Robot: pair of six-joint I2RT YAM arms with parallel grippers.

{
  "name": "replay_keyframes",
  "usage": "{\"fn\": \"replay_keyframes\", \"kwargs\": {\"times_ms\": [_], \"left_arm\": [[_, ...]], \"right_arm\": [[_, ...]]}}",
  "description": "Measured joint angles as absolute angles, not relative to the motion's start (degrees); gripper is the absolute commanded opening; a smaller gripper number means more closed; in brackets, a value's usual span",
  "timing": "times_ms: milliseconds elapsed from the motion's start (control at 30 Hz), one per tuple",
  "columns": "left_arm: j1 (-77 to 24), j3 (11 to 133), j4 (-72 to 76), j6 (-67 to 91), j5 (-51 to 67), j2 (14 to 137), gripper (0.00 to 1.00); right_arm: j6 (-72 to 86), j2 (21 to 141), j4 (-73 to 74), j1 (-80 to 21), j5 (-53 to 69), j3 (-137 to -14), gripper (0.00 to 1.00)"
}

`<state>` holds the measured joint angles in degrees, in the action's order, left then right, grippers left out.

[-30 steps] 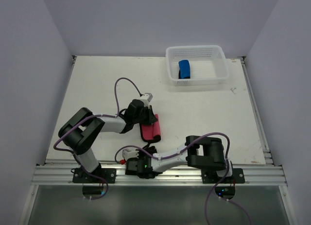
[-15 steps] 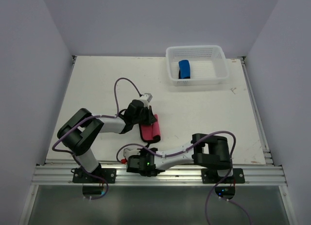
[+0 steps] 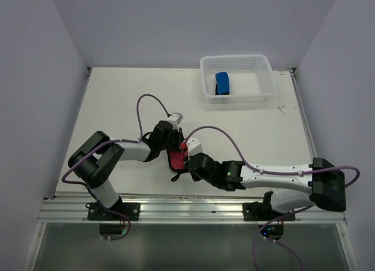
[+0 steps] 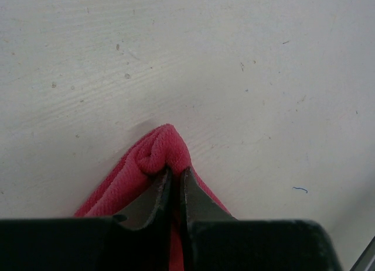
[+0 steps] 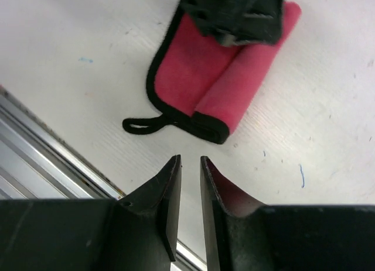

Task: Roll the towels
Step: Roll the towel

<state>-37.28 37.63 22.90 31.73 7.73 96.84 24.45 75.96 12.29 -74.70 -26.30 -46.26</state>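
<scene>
Towel-rolling is partway done on the pink-red towel (image 5: 237, 89), which lies on the tabletop (image 3: 117, 101) near the arm bases. Its right part is wound into a short roll, its left part is flat, and a black hanging loop (image 5: 140, 126) trails at the near end. The left fingers (image 4: 153, 198) are pinched tight on the far end of the roll, probably to stop it unwinding while the other arm works. The right fingers (image 5: 164, 201) hover just near of the roll's near end with only a narrow gap between them and nothing held, seemingly lined up to take that end. The blue towel (image 3: 222, 82) sits rolled in the white mesh basket (image 3: 237, 56) at the far right, so it looks finished.

A second ago the right arm was folded back by the near edge with its fingers closed. Now it stretches in from the right and they have parted slightly. The left grip and both towels are unchanged.
</scene>
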Motion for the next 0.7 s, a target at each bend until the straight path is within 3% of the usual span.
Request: {"fn": "replay_keyframes", "kwargs": {"times_ms": [200, 333, 700], "left_arm": [[-37.3, 37.6, 22.9, 31.7, 7.7, 96.8, 0.00], [-37.3, 37.6, 22.9, 31.7, 7.7, 96.8, 0.00], [-37.3, 37.6, 22.9, 31.8, 7.7, 96.8, 0.00]], "right_arm": [[41.1, 68.5, 6.1, -65.6, -21.4, -35.1, 0.39], [50.8, 66.0, 0.1, -57.7, -15.2, -28.2, 0.40], [64.1, 77.1, -16.4, -52.0, -2.6, -23.8, 0.45]]}}
